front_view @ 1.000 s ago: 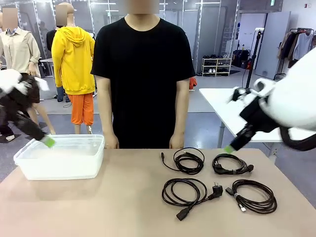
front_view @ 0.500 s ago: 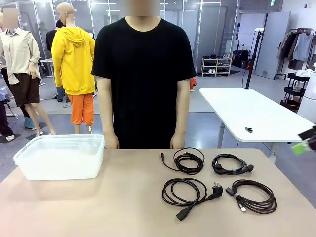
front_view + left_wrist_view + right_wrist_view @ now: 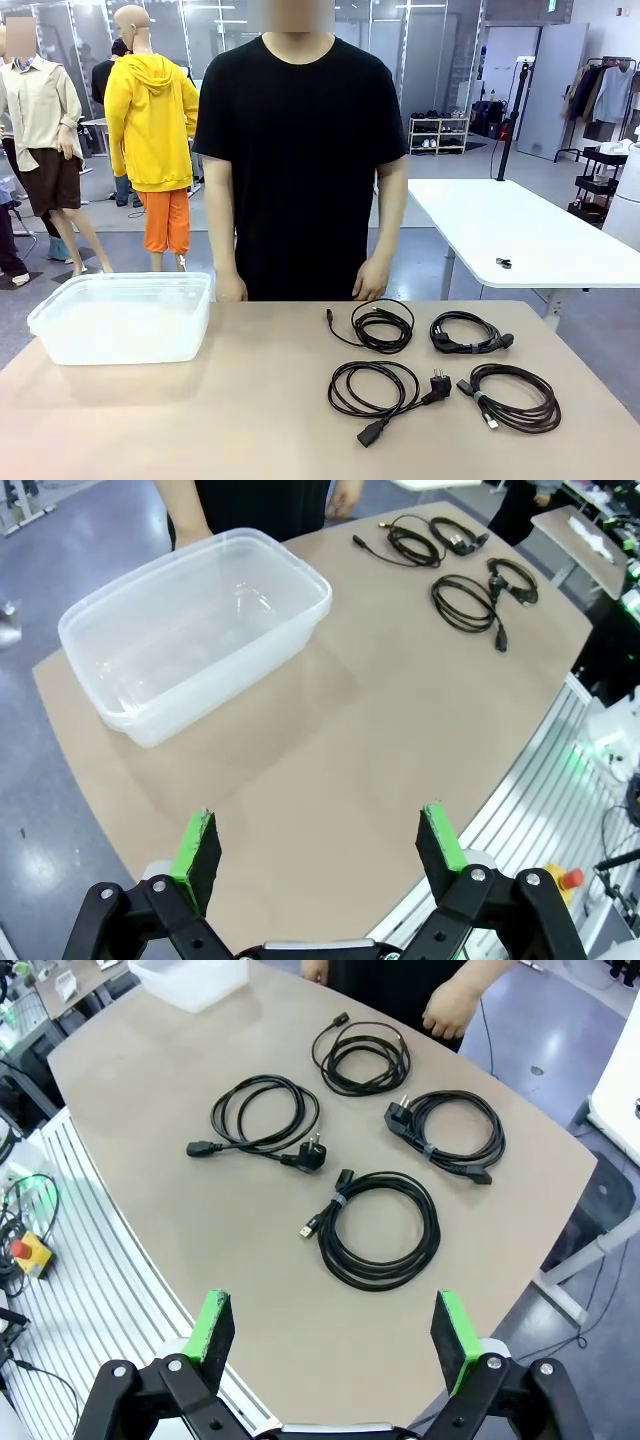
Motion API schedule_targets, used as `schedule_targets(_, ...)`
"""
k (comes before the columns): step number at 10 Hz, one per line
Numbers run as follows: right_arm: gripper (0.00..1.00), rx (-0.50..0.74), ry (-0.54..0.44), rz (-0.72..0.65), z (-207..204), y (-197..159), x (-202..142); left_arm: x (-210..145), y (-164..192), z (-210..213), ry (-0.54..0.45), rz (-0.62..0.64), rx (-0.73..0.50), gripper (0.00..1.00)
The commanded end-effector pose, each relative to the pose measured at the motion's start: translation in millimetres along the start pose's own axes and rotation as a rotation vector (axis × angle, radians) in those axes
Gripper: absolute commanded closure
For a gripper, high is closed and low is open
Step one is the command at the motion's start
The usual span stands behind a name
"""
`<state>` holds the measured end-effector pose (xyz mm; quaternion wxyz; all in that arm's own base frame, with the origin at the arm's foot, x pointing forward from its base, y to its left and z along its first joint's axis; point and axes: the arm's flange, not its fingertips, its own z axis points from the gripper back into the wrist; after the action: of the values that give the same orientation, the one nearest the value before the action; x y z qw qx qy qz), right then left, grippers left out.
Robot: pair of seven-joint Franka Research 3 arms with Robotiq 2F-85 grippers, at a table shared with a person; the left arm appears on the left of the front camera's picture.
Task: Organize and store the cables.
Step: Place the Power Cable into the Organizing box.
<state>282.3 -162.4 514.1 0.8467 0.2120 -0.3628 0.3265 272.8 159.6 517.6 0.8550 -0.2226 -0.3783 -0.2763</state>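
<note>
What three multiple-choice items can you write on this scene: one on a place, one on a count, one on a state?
1. Where on the table does the clear tub stand? A) robot's left B) robot's right C) middle
2. How many coiled cables lie on the table? A) two B) four C) six
3. How is the right gripper? A) shut on a cable B) shut on nothing C) open, holding nothing

1 A: it sits at picture left in the front view. 2 B: four separate coils lie there. 3 C: its green pads stand wide apart.
</note>
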Motion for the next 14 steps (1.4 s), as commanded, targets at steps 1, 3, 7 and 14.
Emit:
schedule_targets(1,0.00,-0.014,0.017,0.011,2.5,2.3,1.8,0.1,-1.1,3.2,-0.004,-0.011,0.004,0.00)
schedule_targets(3,0.00,-0.014,0.017,0.011,2.5,2.3,1.8,0.1,-1.1,3.2,-0.004,-0.011,0.004,0.00)
schedule_targets(7,0.00,-0.014,0.017,0.011,2.5,2.3,1.8,0.1,-1.1,3.2,-0.004,-0.011,0.004,0.00)
schedule_targets(14,0.00,-0.014,0.017,0.011,2.5,2.3,1.8,0.1,-1.1,3.2,-0.004,-0.011,0.004,0.00)
